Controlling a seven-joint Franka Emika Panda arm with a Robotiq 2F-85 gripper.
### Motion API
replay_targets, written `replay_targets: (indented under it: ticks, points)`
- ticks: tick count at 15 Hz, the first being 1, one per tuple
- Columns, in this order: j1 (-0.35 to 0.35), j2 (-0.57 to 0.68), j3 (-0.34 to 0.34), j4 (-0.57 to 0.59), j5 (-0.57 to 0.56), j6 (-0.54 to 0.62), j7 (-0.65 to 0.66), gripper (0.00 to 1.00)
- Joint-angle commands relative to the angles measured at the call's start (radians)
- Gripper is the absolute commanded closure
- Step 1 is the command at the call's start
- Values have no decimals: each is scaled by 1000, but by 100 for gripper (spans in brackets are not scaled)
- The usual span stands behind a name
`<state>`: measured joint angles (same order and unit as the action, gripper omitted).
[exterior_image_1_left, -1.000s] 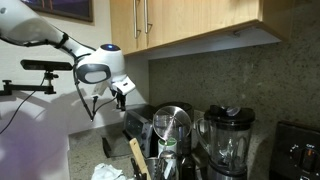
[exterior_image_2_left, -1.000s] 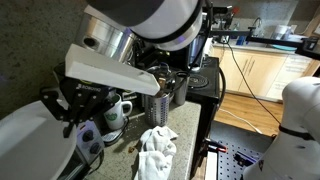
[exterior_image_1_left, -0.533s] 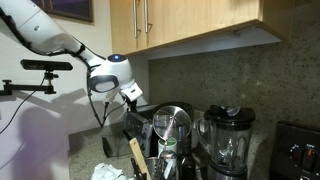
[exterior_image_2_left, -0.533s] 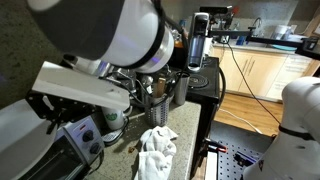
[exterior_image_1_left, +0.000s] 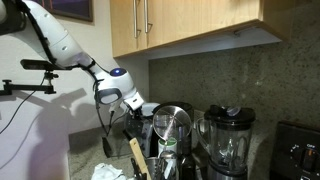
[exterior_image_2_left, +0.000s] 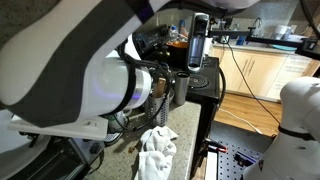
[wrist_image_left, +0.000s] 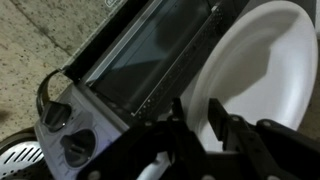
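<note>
In the wrist view my gripper hangs over a white plate that rests on top of a black toaster oven. The plate's rim runs between the two dark fingers, which stand slightly apart on either side of it, so the gripper is open. The oven's glass door and two knobs lie to the left of the fingers. In an exterior view the gripper points down at the oven on the counter. The arm's body fills another exterior view and hides the gripper there.
A round steel strainer or lid, a blender and a holder with a wooden spatula stand close by on the counter. A crumpled white cloth lies in front. Wooden cabinets hang overhead. A black coffee machine stands further along.
The arm has swung rightward and down toward the toaster oven, and its body now fills more of the close exterior view.
</note>
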<state>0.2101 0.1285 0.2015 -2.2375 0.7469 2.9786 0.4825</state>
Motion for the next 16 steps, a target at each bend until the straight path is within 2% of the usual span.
replay_targets:
  ticks: [1, 4, 6, 10, 14, 16]
  points:
    - [15, 32, -3, 26, -14, 37, 41, 36]
    - [18, 27, -6, 19, -17, 47, 44, 12]
    - [24, 1, -26, -1, -60, 24, 68, 0]
    - [21, -50, -64, -27, -191, -21, 115, 0]
    - [8, -134, -84, -55, -316, -156, 101, 0]
    - [-14, -184, -68, -72, -356, -210, 86, 0]
